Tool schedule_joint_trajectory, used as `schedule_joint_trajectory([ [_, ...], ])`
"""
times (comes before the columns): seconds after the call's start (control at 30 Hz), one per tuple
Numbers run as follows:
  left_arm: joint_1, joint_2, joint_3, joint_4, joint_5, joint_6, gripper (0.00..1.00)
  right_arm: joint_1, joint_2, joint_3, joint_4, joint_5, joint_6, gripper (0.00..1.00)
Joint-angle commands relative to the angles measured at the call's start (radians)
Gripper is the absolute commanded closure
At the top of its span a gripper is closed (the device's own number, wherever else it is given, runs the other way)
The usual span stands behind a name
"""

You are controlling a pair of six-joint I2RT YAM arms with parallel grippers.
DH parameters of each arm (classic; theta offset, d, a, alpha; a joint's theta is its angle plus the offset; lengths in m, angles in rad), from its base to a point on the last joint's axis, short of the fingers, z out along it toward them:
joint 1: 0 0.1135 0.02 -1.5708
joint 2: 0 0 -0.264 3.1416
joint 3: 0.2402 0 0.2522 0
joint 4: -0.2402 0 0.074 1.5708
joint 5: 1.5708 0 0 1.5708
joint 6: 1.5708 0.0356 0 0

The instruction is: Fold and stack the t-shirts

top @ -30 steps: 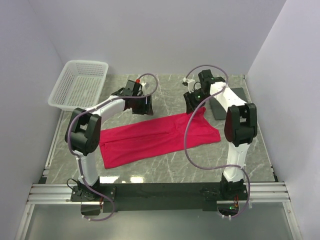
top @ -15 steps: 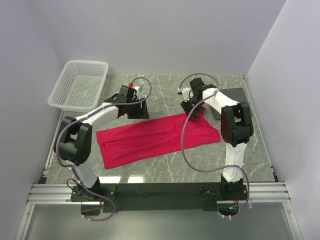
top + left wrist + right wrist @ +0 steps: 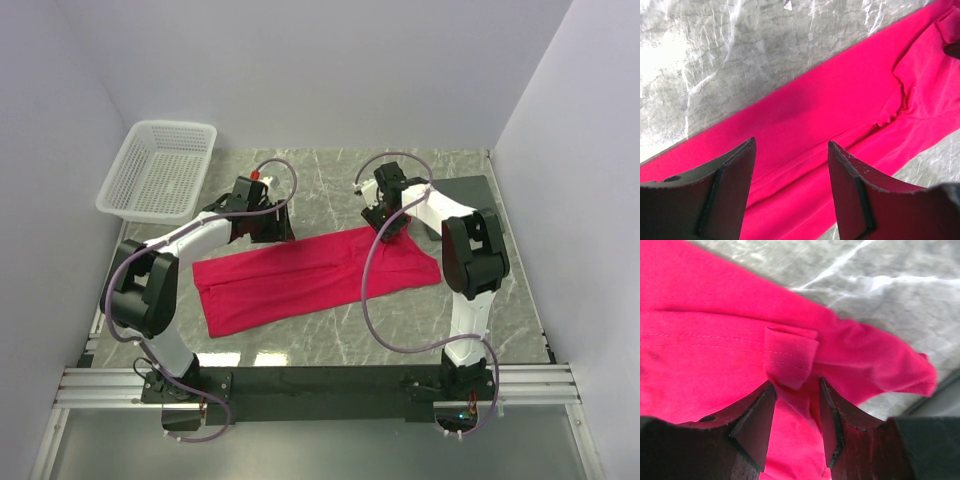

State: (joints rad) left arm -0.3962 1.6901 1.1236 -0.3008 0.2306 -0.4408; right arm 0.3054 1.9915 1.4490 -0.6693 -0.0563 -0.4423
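A crimson t-shirt [image 3: 310,275] lies on the marble table [image 3: 330,180] as a long band, folded lengthwise and slanting up to the right. My left gripper [image 3: 262,228] hangs over the band's far edge near its left half. In the left wrist view, this gripper [image 3: 791,141] stands open above the red cloth [image 3: 840,90], with nothing between its fingers. My right gripper [image 3: 388,225] is down on the shirt's far right corner. In the right wrist view, its jaws [image 3: 796,382] stand part open around a raised fold of the fabric [image 3: 715,350].
A white mesh basket [image 3: 160,170] stands at the back left corner. A dark grey pad [image 3: 465,190] lies at the back right, just beyond the right arm. Pale walls close in the table on the left, right and far sides.
The right gripper has come down toward the shirt's far edge. The shirt's raised right corner has dropped flatter, and the right jaws have narrowed slightly on the cloth.
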Motion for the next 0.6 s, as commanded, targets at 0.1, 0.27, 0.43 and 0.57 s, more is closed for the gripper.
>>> schedule_joint_trajectory([
  [0.1,0.008,-0.069,-0.027,0.04,-0.008,-0.016,0.36,-0.002,-0.092,0.002,0.08,0.09,0.01,0.54],
  [0.27,0.01,-0.078,-0.036,0.04,-0.011,-0.016,0.36,-0.02,-0.077,0.025,0.079,0.093,0.027,0.56],
  [0.43,0.013,-0.086,-0.044,0.037,-0.011,-0.015,0.36,-0.041,-0.057,0.039,0.079,0.095,0.033,0.59],
  [0.57,0.016,-0.086,-0.05,0.045,-0.005,-0.019,0.36,-0.068,-0.049,0.056,0.063,0.069,0.04,0.65],
])
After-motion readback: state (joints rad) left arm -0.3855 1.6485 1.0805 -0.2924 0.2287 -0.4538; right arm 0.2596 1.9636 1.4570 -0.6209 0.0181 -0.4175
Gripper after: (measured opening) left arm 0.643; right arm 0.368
